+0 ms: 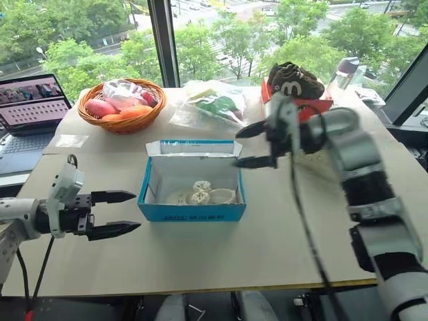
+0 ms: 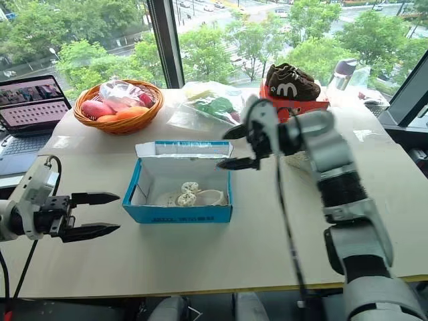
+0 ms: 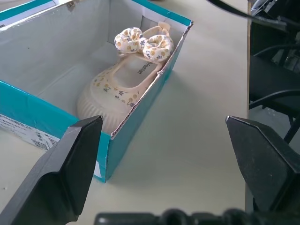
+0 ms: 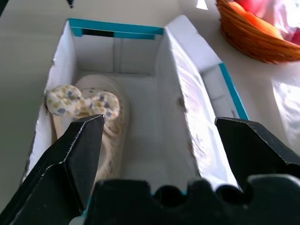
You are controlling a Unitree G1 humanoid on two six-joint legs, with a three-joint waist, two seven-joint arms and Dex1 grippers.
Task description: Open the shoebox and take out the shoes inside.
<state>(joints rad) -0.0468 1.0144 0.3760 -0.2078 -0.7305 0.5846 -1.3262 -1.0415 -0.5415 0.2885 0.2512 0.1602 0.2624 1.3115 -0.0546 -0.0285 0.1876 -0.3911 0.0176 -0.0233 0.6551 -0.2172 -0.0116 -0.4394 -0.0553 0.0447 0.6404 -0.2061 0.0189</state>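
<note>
The turquoise shoebox [image 1: 190, 212] stands open in the middle of the table, its white-lined lid [image 1: 194, 148] folded back on the far side. Inside lies a cream shoe [image 1: 200, 194] with a speckled bow [image 3: 143, 43], close to the box's near wall. My right gripper [image 1: 239, 147] hovers open over the right end of the box, pointing left, with nothing between its fingers. In the right wrist view the shoe [image 4: 89, 112] lies below that gripper [image 4: 159, 119]. My left gripper [image 1: 136, 211] is open and empty, just left of the box, a little above the table.
A wicker basket [image 1: 122, 110] of fruit sits at the back left, with a laptop [image 1: 30, 107] beyond the table's left edge. A plastic bag of greens [image 1: 214, 103] lies behind the box. A red-orange box carrying dark brown shoes [image 1: 294, 80] stands at the back right.
</note>
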